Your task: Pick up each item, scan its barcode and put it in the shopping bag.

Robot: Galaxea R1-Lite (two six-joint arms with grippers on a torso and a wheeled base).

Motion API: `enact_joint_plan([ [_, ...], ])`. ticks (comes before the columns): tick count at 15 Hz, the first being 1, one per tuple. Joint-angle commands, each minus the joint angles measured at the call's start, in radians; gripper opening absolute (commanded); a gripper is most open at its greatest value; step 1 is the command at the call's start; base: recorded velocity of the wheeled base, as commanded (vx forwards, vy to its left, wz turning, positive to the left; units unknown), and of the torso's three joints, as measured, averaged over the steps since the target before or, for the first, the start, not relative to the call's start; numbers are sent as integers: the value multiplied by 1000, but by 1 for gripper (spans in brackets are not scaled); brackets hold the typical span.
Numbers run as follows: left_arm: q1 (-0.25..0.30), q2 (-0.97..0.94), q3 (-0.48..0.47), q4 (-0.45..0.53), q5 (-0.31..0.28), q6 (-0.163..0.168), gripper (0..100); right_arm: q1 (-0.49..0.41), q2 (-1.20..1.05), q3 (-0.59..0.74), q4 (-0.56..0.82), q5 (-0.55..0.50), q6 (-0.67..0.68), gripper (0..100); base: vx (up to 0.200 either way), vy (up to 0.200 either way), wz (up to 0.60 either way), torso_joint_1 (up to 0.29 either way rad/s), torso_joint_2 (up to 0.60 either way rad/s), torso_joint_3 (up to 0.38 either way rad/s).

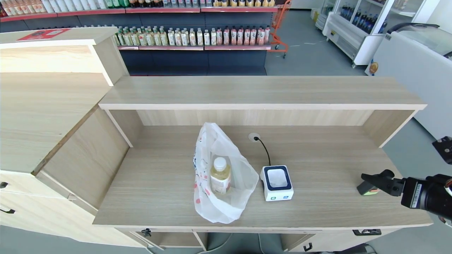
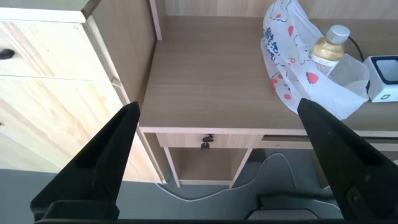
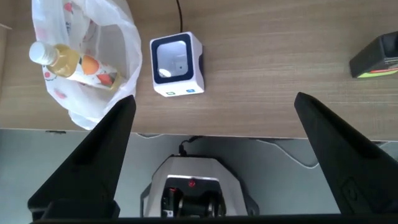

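Note:
A white plastic shopping bag (image 1: pixel 226 197) (image 2: pixel 292 68) (image 3: pixel 93 93) stands open at the counter's middle. A bottle (image 1: pixel 220 175) (image 2: pixel 329 45) (image 3: pixel 65 61) with a white cap and pale yellow drink stands inside it. Just right of the bag is the white barcode scanner (image 1: pixel 277 182) (image 3: pixel 176 64) (image 2: pixel 384 78), its cable running to the back. A small dark item (image 1: pixel 367 190) (image 3: pixel 376 56) with a green and orange label lies near the counter's right end. My right gripper (image 1: pixel 372 180) (image 3: pixel 214 162) hovers open by that item, holding nothing. My left gripper (image 2: pixel 217 168) is open, off the counter's front left corner.
The wooden counter (image 1: pixel 317 211) has a raised shelf (image 1: pixel 261 91) across the back and side walls. A taller cabinet (image 1: pixel 42 106) stands to the left. A drawer with a lock (image 2: pixel 207 142) sits under the counter's front edge.

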Motion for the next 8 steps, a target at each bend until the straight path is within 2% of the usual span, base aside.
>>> enact_joint_plan([
  [1, 0, 0, 0, 1, 0, 2, 100, -41, 26, -1, 15, 0, -34, 100, 0, -200, 0, 7, -2, 2],
  [8, 0, 0, 0, 1, 0, 0, 100, -46, 44, 2, 18, 0, -55, 100, 0, -200, 0, 4, 4, 2],
])
